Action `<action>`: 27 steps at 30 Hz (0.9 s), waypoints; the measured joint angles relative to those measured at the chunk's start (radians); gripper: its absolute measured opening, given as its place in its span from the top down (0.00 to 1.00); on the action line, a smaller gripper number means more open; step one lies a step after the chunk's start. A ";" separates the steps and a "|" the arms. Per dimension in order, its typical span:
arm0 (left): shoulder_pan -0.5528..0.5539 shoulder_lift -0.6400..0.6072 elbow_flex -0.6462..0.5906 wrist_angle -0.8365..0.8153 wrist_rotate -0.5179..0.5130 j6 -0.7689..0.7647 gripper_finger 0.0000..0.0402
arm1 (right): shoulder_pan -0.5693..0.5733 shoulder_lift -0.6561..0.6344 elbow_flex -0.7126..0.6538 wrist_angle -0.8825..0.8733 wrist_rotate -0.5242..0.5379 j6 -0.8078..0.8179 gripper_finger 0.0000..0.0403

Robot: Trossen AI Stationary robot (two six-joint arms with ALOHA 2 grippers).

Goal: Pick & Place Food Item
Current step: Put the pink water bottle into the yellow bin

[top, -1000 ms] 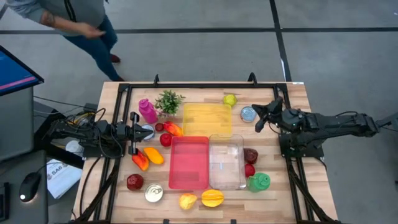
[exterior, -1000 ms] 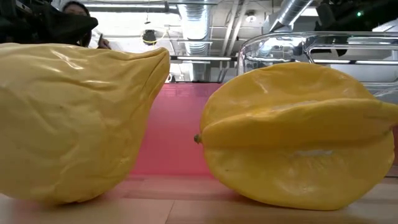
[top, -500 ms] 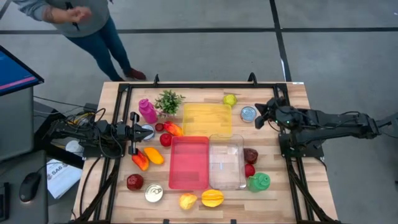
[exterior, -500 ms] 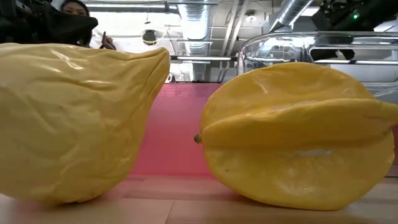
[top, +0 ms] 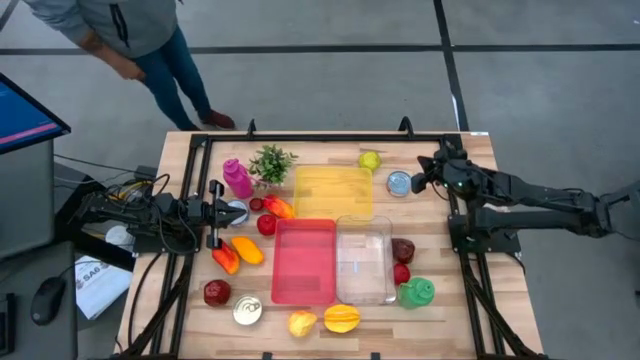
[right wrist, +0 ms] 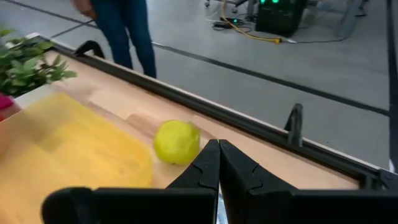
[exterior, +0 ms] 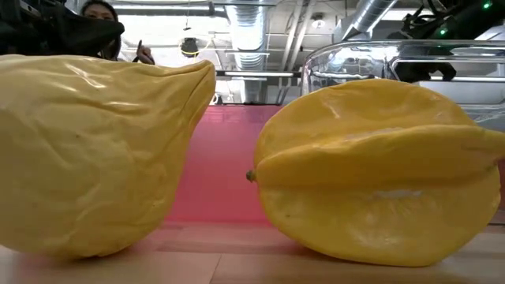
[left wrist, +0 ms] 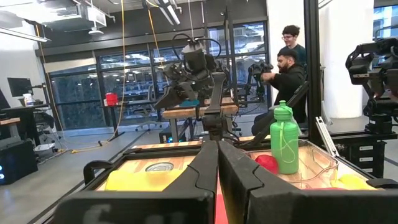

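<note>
The yellow tray (top: 334, 191) serves as the landmark on the wooden table (top: 480, 150). The right gripper (top: 424, 178) hovers just beyond the tray's right edge, close to a small round tin (top: 398, 183), with its two fingers pressed together and holding nothing. The yellow-green fruit (top: 370, 160) lies off the tray's far right corner, near the table's back rail; in the right wrist view it sits just ahead of the closed fingertips (right wrist: 214, 163), beside the tray (right wrist: 68, 149). The left gripper (top: 214, 213) waits well to the left of the tray, its fingers also together and empty. A red tray (top: 303, 260) and a clear container (top: 364, 260) lie on the near side of the yellow tray. A person (top: 150, 35) stands beyond the table's far left corner.
</note>
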State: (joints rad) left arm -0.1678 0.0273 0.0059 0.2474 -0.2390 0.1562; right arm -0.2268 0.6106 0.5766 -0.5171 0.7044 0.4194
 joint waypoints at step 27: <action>0.000 0.000 0.000 0.000 0.000 -0.003 0.99 | -0.063 0.000 0.000 0.092 0.000 -0.034 1.00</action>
State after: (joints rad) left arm -0.1678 0.0273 0.0059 0.2474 -0.2390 0.1532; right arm -0.2893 0.6106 0.5766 -0.4252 0.7047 0.3855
